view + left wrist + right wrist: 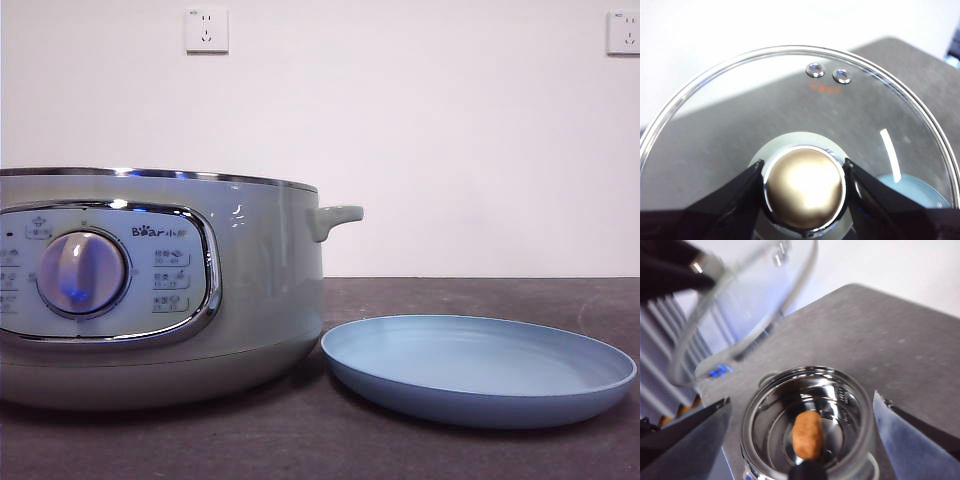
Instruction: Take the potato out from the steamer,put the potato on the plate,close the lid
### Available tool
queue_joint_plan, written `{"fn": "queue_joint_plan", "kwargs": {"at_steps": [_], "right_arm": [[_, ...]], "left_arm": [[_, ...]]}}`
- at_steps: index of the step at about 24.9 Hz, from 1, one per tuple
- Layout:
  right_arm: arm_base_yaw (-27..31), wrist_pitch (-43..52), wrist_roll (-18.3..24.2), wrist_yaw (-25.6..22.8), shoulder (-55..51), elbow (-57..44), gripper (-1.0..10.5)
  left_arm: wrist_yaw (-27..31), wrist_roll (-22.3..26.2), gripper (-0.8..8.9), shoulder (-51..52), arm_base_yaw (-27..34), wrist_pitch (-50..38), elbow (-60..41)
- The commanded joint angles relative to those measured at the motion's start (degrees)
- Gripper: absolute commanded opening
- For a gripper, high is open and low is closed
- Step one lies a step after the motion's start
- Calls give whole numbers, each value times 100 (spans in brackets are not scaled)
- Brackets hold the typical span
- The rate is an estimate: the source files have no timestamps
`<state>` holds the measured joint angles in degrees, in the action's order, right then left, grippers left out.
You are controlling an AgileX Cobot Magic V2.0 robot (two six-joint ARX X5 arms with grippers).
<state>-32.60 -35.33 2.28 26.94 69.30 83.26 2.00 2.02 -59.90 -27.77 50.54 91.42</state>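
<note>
The pale grey-green steamer [250, 290] stands at the left of the front view with no lid on it. In the right wrist view its shiny open pot [747, 425] holds the orange-brown potato [807, 436] on the bottom. My right gripper [801, 400] hangs open above the pot, its jaws wide apart, clear of the potato. My left gripper [804, 170] is shut on the knob [805, 182] of the glass lid [765, 115] and holds it in the air. The lid also shows in the right wrist view [740, 305], off to one side of the steamer. The light-blue plate [480, 370] lies empty right of the steamer.
The dark table top [480, 295] runs behind and in front of the plate. A white wall with two sockets [206, 30] is at the back. The steamer's stubby side handle [335, 217] points toward the plate. No arm shows in the front view.
</note>
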Motion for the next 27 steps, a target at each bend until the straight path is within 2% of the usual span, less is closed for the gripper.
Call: {"fn": "queue_joint_plan", "kwargs": {"at_steps": [1,5,9,16,19,22,25,27], "right_arm": [[-313,-17,175,-192,444,365,477],[-734,-313,387,-509,1250,1047,475],[-901,-511,424,-518,1978,1574,474],[-938,-573,435,-662,3084,2205,474],[-1086,-820,540,-1049,3628,2577,474],[-1467,-1019,693,-1591,4227,2959,474],[-1753,-1040,844,-2319,4623,3051,474],[-1810,-1167,872,-2415,4850,3051,474]], "left_arm": [[415,184,-8,415,11,-249,101],[1058,297,-8,925,11,-184,101],[1714,437,-8,1427,11,-76,101],[2162,522,-8,2221,11,151,101],[2385,520,-8,2455,11,356,101],[2656,520,-8,2531,11,619,101],[2660,509,-8,2529,11,778,101],[2662,507,-8,2531,11,844,101]]}}
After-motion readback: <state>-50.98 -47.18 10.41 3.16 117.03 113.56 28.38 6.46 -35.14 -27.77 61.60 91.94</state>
